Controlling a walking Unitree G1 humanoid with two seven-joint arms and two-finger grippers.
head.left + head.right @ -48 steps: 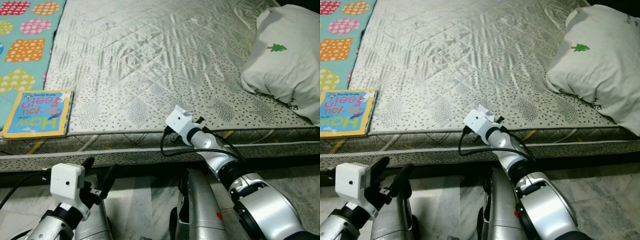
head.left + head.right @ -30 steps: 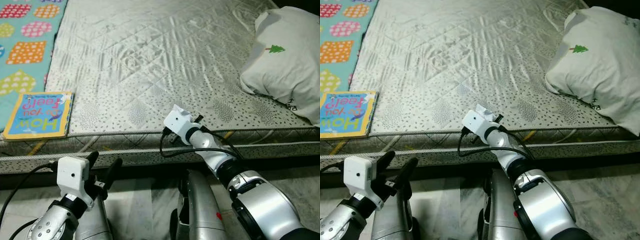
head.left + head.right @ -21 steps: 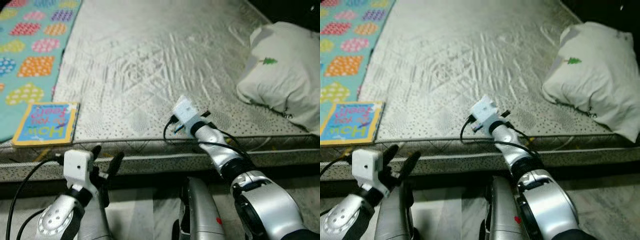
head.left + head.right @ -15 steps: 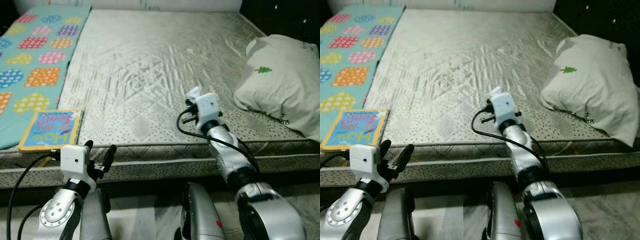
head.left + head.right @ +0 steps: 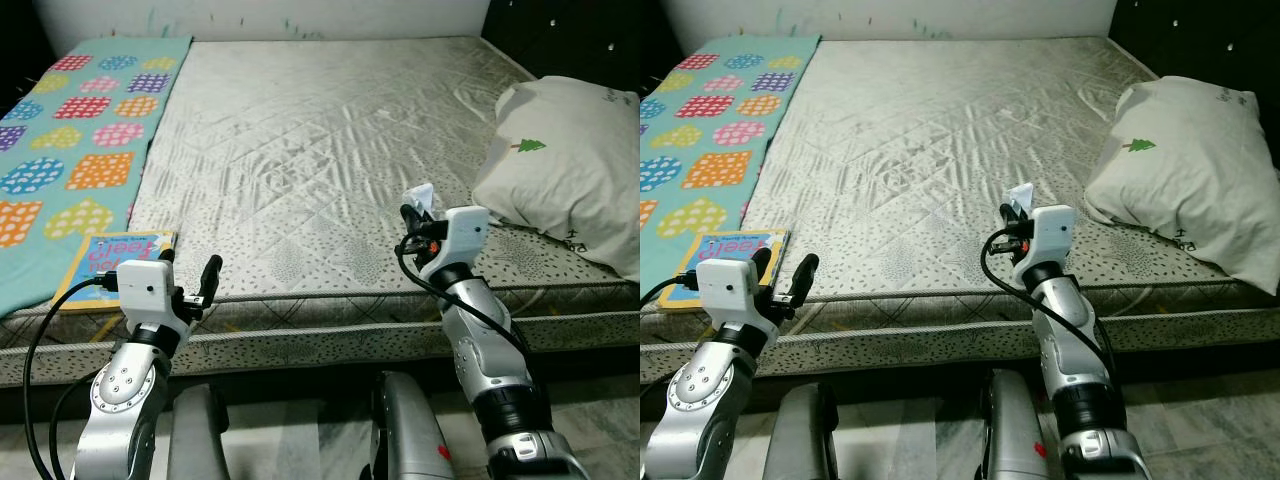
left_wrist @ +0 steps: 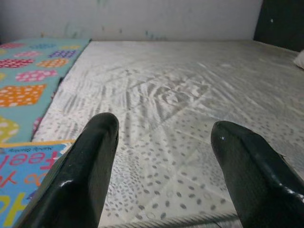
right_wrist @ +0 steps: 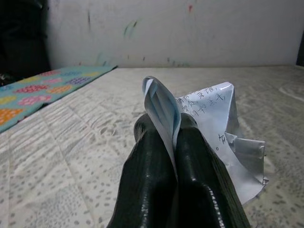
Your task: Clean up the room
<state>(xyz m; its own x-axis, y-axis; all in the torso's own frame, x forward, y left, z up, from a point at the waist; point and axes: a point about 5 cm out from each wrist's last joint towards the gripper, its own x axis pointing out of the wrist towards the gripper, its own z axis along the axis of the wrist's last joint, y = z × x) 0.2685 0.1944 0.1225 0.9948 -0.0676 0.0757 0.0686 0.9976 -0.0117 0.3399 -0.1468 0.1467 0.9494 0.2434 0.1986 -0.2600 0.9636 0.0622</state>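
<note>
Here, left eye view: right gripper (image 5: pixel 417 203) at centre-right, over mattress (image 5: pixel 320 130), clamped on crumpled paper (image 5: pixel 419 195); pillow (image 5: pixel 565 170) at right; book (image 5: pixel 108 262) at lower left.

Left wrist view: left gripper (image 6: pixel 164 156), fingers apart.

Right wrist view: paper pinched between closed fingers (image 7: pixel 152 190).

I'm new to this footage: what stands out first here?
The right pincer, raised over the near edge of the bare silver quilted mattress, is clamped on a crumpled white paper with handwriting. A white pillow with a green tree print lies to its right; a colourful children's book lies by the open left pincer.
</note>
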